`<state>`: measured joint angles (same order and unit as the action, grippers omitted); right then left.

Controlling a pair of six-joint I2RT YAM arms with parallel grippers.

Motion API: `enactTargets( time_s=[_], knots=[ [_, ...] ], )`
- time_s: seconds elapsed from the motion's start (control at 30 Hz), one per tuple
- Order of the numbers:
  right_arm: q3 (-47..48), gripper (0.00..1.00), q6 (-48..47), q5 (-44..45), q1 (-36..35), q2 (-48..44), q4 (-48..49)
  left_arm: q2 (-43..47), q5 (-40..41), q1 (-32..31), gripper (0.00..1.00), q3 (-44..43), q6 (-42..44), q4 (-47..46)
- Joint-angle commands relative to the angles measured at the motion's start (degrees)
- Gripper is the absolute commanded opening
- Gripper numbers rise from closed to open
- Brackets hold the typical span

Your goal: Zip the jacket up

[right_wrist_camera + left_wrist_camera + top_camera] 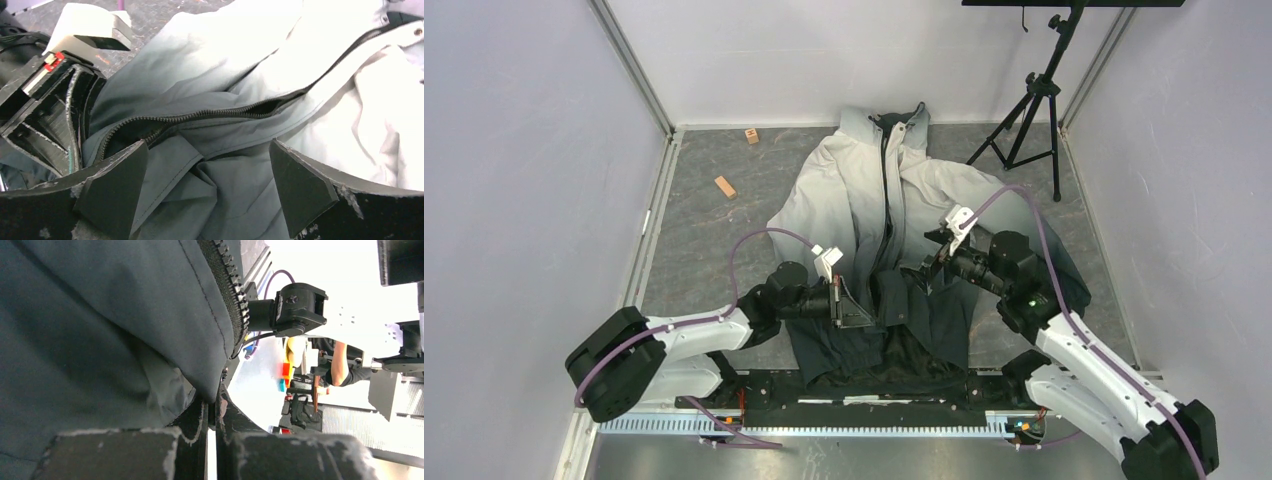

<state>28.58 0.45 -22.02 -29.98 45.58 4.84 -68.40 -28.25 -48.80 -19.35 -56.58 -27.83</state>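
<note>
The jacket (854, 190) lies flat on the grey table, its pale collar at the far end and its black hem near the arm bases. Its dark centre zipper (886, 190) runs down the middle and gapes open lower down (200, 117). My left gripper (856, 306) is shut on the jacket's left front edge, pinching the fabric (150, 330) just beside the zipper teeth (235, 300). My right gripper (916, 274) is open and hovers over the dark folded fabric (220, 185) of the lower front, its fingers (115, 185) either side of a fold and holding nothing.
Two small wooden blocks (725, 186) (752, 135) lie on the table at the far left. A black tripod (1034, 110) stands at the back right. Pale walls close in the table on three sides. A metal rail (824, 422) runs along the near edge.
</note>
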Motion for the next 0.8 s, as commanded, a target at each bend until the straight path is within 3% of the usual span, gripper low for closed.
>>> enactTargets(
  time_s=[0.0,0.1,0.2,0.37,0.5,0.6,0.77],
  knots=[
    [4.7,0.98,-6.8,-5.3,-1.5,3.1,-6.0,0.4,-3.1,0.7,0.02,0.6,0.0,-3.5],
    [3.1,0.98,-18.8,-1.4,-9.8,0.2,-7.9,0.2,-3.7,1.1,0.02,0.6,-0.2,-3.6],
    [-3.4,0.98,-39.0,0.1,-16.7,-6.6,-6.0,-0.1,-5.0,1.5,0.02,0.8,-1.0,-4.7],
    [-7.6,0.95,-53.6,-3.3,-22.7,-10.5,-4.6,-0.7,-6.6,2.3,0.02,1.3,-1.6,-6.3],
    [-10.2,0.85,-60.3,5.2,-28.9,-7.6,-4.0,-1.8,-7.7,2.5,0.02,1.3,-2.1,-7.9],
    [-13.5,0.82,-60.7,10.5,-33.8,-6.7,2.0,-1.9,-7.9,2.6,0.02,1.8,-2.6,-8.6],
    [-16.8,0.73,-60.2,10.6,-36.8,-6.7,8.7,-1.8,-7.3,2.6,0.02,2.2,-2.9,-8.7]
  ],
)
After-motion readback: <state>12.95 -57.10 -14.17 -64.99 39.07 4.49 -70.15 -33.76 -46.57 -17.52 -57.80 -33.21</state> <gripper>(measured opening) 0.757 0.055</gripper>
